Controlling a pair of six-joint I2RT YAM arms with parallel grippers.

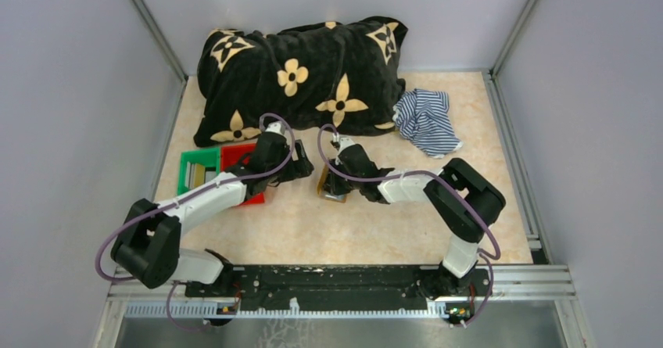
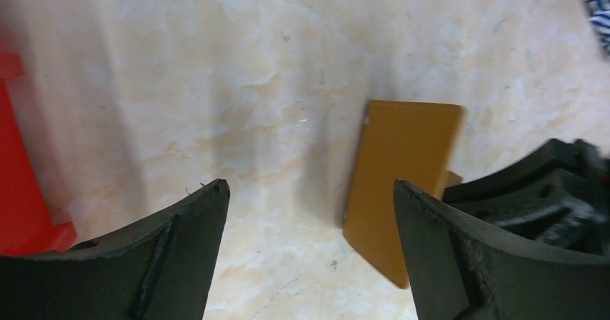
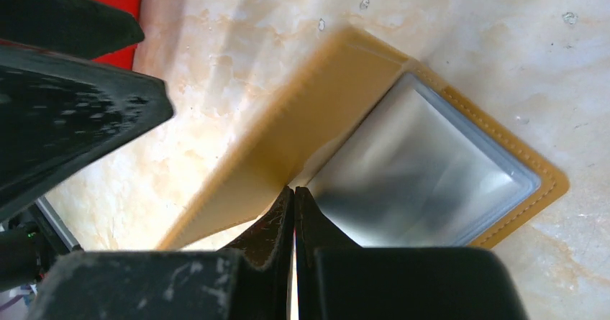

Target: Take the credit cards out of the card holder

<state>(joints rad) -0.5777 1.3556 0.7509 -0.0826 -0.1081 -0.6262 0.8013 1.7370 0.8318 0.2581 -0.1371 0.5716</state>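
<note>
**Top external view: wallet propped open, left arm poised beside it**

Farthest left sit a green bin [image 1: 198, 154] and a red bin [image 1: 234, 149] side by side, with the left arm passing over the red one. The left gripper [image 2: 309, 190] hangs above the table [image 2: 216, 83] with its jaws spread wide and nothing between them; only bare marbled surface and part of the card holder show in the gap.

Just to its right, near the middle of the table, is the card holder [image 2: 403, 169]. One tan half is raised on edge. The other lies flat with its grey-blue pocket panel [image 3: 424, 169] facing up. No credit cards can be made out for certain: the panel is glossy and whatever sits inside it is hidden.

The right gripper [image 3: 293, 190] is closed tight, tips together at the crease between the two halves. Whether they pinch any of the material I cannot tell.

The holder looks light and limp at the fold, so it would likely slide or flop shut if tugged unpinned. Cards should be thin, stiff and slick — best taken by an exposed short edge at the pocket mouth and drawn out along the pocket while the flat half is held down.

Farther right lies a striped cloth [image 1: 426, 120], well apart.
</note>
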